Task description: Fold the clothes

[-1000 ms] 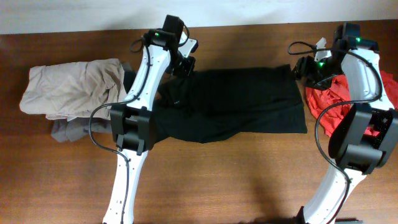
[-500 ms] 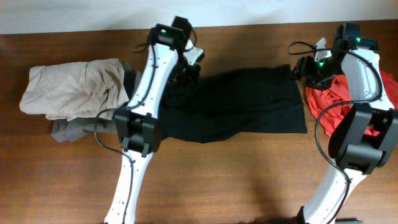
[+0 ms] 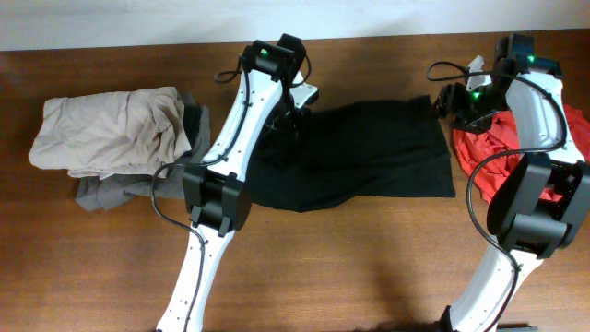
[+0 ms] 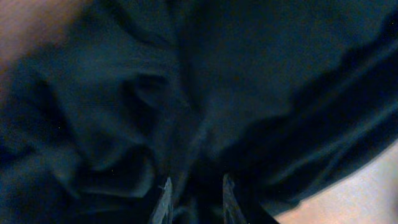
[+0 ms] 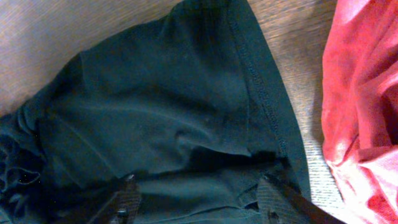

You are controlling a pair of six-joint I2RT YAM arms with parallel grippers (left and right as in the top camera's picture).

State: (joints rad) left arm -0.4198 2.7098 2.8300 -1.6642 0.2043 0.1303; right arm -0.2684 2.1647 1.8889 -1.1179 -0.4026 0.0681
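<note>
A black garment (image 3: pixel 369 152) lies spread across the middle of the table, and its left part is bunched up. My left gripper (image 3: pixel 288 124) is over that bunched left part. In the left wrist view the fingers (image 4: pixel 196 198) are close together with black cloth (image 4: pixel 186 93) between them. My right gripper (image 3: pixel 452 100) sits at the garment's top right corner. In the right wrist view its fingers (image 5: pixel 200 194) are wide apart over the black cloth (image 5: pixel 168 106), next to the hem.
A red garment (image 3: pixel 489 148) lies crumpled at the right edge under the right arm and also shows in the right wrist view (image 5: pixel 364 93). A beige garment (image 3: pixel 106 129) lies on a grey one (image 3: pixel 111 192) at the left. Bare wooden table (image 3: pixel 350 267) fills the front.
My left gripper has moved toward the front and slightly right, dragging the black garment's left edge in over itself. The right arm has not moved.
</note>
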